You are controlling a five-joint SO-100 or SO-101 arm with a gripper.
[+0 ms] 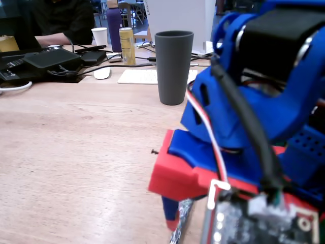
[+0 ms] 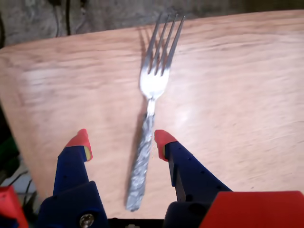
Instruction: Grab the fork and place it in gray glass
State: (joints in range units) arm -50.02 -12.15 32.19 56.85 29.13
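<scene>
The fork (image 2: 148, 123) lies flat on the wooden table (image 2: 237, 95) in the wrist view, tines pointing away, its mottled gray-silver handle running back between my fingers. My gripper (image 2: 122, 141) is open, its red-tipped blue fingers (image 2: 164, 139) on either side of the handle, not touching it. In the fixed view a bit of the handle (image 1: 181, 219) shows under the red and blue gripper body. The gray glass (image 1: 173, 67) stands upright on the table, behind the arm in the fixed view.
At the table's far side in the fixed view stand a gold can (image 1: 127, 46), a white paper cup (image 1: 100, 36), a purple bottle (image 1: 114, 23), a white mouse (image 1: 102, 73), a keyboard (image 1: 139, 76) and black devices (image 1: 48, 60). A person sits behind. The table edge (image 2: 28, 40) is near the fork tines.
</scene>
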